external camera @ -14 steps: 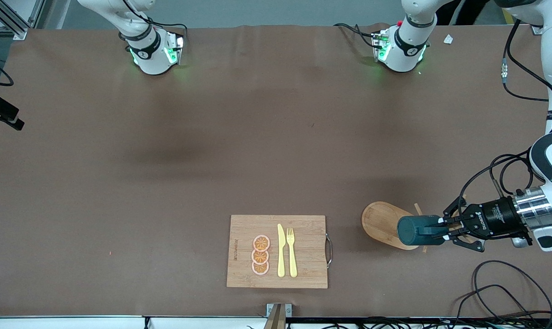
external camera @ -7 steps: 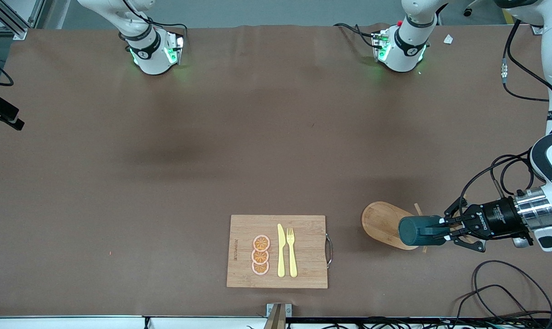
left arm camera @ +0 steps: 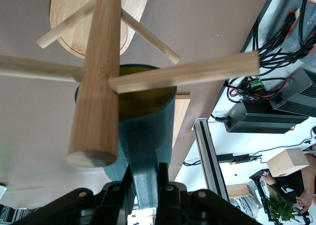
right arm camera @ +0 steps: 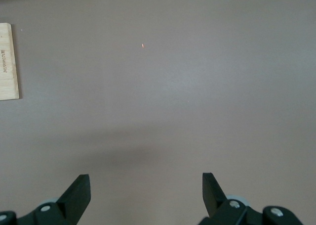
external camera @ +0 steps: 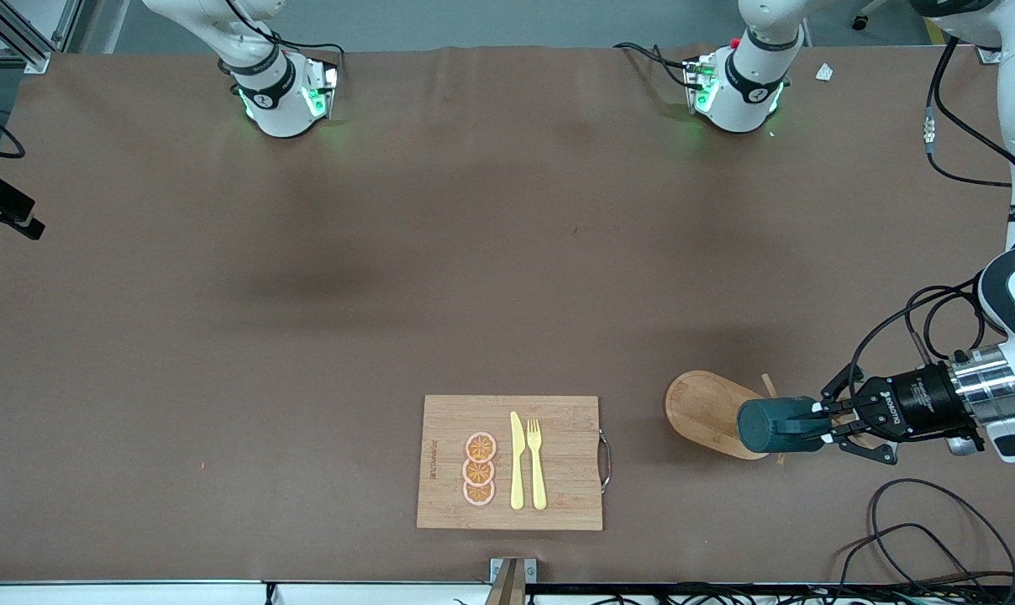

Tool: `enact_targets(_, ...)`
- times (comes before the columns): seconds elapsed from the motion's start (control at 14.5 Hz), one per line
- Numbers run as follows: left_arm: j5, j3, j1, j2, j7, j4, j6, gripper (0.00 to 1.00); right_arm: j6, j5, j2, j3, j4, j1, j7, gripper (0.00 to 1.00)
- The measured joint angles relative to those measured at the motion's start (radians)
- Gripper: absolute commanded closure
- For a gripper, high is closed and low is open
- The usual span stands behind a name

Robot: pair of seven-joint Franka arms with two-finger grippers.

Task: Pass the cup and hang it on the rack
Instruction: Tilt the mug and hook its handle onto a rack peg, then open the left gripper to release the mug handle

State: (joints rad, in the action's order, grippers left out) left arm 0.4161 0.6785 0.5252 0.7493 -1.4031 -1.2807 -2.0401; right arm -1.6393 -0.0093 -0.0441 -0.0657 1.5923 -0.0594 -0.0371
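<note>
Board [external camera: 509,462]: bamboo, nearest the front camera, mid-tabletop. Carries three orange slices [external camera: 479,469], a yellow knife [external camera: 517,460] and a yellow fork [external camera: 537,462]. No part in the task.

Rack [external camera: 709,412]: oval wooden base toward the left arm's end of the tabletop, a little farther from the camera than the board. In the left wrist view the post [left arm camera: 98,81] rises with thin pegs angling off it; one peg [left arm camera: 185,72] crosses the cup's mouth.

Cup [external camera: 768,424]: dark teal, yellow inside, lying on its side in the air over the edge of the rack's base, mouth toward the post. Not yet hung, by the look of it.

Left gripper [external camera: 828,421]: over the rack, fingers clamped narrowly on the cup's handle [left arm camera: 145,183]. Whether the handle already sits over a peg is hard to tell; the post hides that spot.

Right gripper [right arm camera: 146,190]: seen in its own wrist view and at the left edge of the front view, jaws wide and empty over bare tabletop [external camera: 306,277]. This arm waits.

Step in hand: hanging. To do it well, line the handle's loop up with the peg tip, slide along the peg's slope toward the post, and loosen the grip only once the peg carries the weight. Keep the cup's body clear of neighbouring pegs; a knock could tip the light rack.
</note>
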Motion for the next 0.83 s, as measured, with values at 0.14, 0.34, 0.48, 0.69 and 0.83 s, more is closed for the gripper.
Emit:
enact_targets(0.14,0.0,0.0,0.0,0.0,0.0,0.0,0.0,0.0,0.0,0.0,0.0,0.0,0.0,0.0,0.0,0.0)
enact_targets(0.34,-0.007,0.001,-0.003,0.0,0.002,0.002,0.0,0.0,0.0,0.0,0.0,0.0,0.0,0.0,0.0,0.0)
enact_targets(0.48,-0.019,0.006,-0.003,-0.002,0.006,0.007,0.0,0.0,0.0,0.0,0.0,0.0,0.0,0.0,0.0,0.0)
enact_targets(0.69,-0.082,0.034,-0.002,-0.029,0.032,0.021,0.045,0.0,0.0,0.0,0.0,0.0,0.0,0.0,0.0,0.0)
enact_targets(0.83,-0.175,0.065,-0.003,-0.073,0.092,0.026,0.099,0.0,0.0,0.0,0.0,0.0,0.0,0.0,0.0,0.0)
